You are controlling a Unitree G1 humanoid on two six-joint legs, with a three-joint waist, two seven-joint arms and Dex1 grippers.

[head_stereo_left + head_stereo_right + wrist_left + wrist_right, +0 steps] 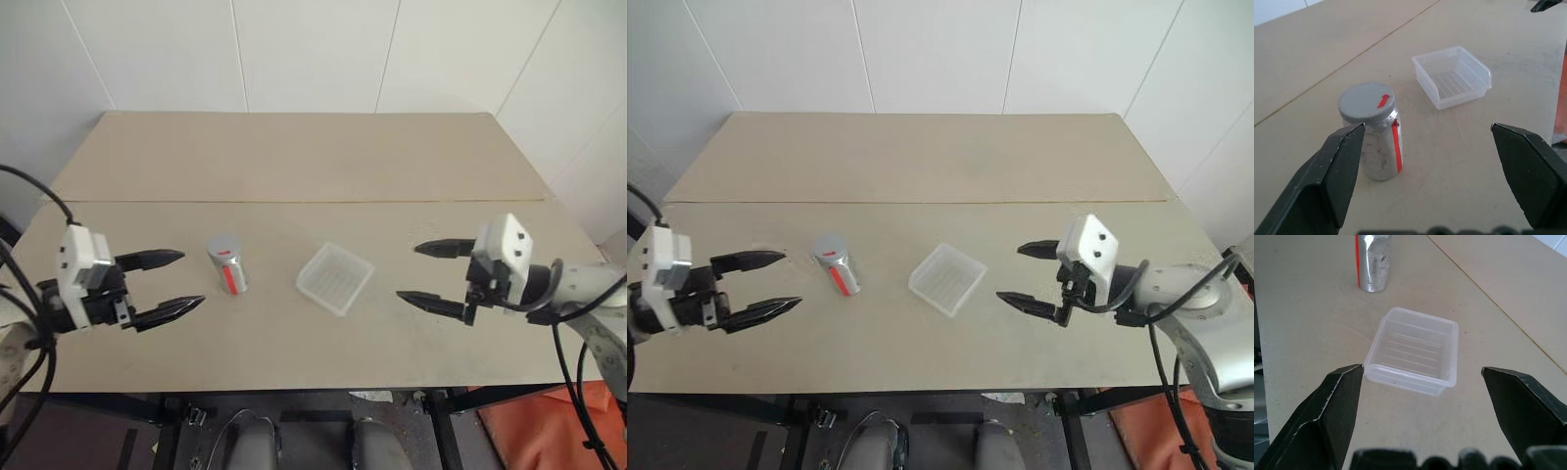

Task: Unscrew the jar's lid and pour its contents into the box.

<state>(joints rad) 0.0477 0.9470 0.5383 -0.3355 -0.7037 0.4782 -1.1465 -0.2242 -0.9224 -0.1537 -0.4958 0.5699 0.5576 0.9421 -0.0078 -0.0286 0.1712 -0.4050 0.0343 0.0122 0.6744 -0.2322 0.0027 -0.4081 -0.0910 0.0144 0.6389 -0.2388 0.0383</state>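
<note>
The jar [226, 265] stands upright on the desk [294, 157], left of centre in the head view, its lid [1366, 102] on. The empty box [335, 278] sits just right of it, apart. The left gripper [176, 282] and right gripper [419, 272] hover at the frame's sides, fingers spread apart, holding nothing.

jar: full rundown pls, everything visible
The jar is a small silvery-grey cylinder with a crinkled, foil-like skin and a red vertical stripe down its side. Its flat grey lid is still on, ribbed at the edge, with a red arrow on top. It stands upright on the table, between the open left end effector and the box, apart from both. Nothing touches it but the table. Its contents cannot be seen.
</note>
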